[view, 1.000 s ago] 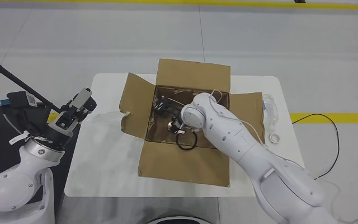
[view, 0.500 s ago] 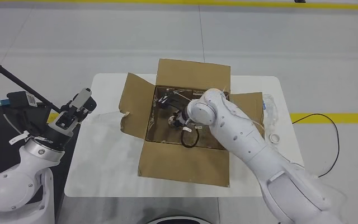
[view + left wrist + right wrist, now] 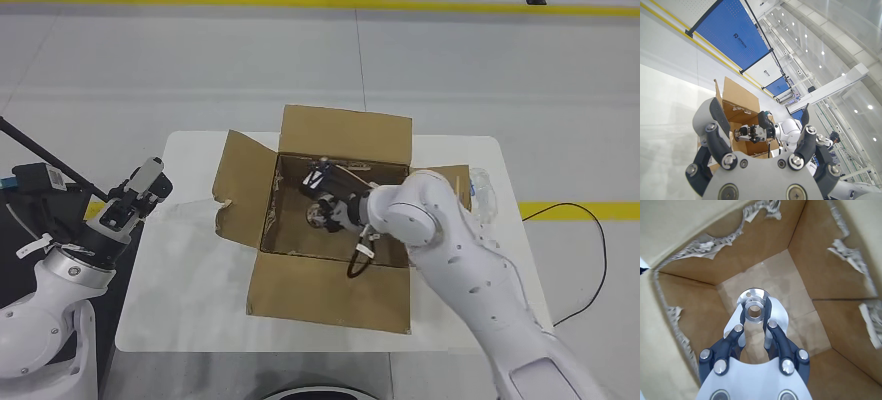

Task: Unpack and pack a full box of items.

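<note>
Right wrist view gives us the clearest look at the metal fitting (image 3: 754,312): a shiny, machined steel piece, with a short thick-walled tube with a round bore rising from a wider flat disc flange that has a small hole drilled through it. Its long axis runs along the reach of the right hand (image 3: 754,306), the open bore facing back toward the wrist and the flange pointing away, toward the floor of the cardboard box (image 3: 819,266). The right hand is clamped on the tube, one dark padded finger on each side. The fitting sits within the open mouth of the box, and we cannot tell how far above the floor it hangs. The box is plain brown corrugated board, matte, with creased panels and ragged shreds of grey-white paper tape along its flap edges. In the top view it stands mid-desk (image 3: 180,300) with all four flaps splayed. The left hand (image 3: 761,108) is by the desk's edge, well apart from the box, its fingers spread wide with nothing between them.
</note>
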Controlling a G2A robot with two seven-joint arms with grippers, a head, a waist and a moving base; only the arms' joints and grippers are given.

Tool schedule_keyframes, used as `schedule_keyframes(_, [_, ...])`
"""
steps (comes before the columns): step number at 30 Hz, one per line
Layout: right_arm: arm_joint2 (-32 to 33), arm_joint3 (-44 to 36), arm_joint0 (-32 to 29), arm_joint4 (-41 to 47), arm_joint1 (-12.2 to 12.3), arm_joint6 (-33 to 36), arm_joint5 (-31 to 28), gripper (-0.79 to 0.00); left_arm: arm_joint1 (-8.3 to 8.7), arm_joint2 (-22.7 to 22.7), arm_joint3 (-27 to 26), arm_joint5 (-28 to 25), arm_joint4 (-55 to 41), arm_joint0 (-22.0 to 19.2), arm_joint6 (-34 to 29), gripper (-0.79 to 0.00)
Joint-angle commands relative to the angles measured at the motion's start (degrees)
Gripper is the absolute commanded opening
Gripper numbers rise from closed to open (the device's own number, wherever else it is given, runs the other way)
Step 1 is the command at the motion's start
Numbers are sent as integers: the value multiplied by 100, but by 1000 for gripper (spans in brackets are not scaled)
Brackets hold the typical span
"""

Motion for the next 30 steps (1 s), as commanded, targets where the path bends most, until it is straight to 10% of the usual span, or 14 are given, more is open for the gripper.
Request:
schedule_keyframes(1, [375,-546,-314,-70,103,27,34,-785,0,0,0,0,0,0,0,0])
schedule_keyframes(16, [3344,-3550,-2345,-630,587,219,1173,-785,0,0,0,0,0,0,0,0])
schedule_keyframes(30, [4741,-2400,-2640,-901,751,668,2179,-785,0,0,0,0,0,0,0,0])
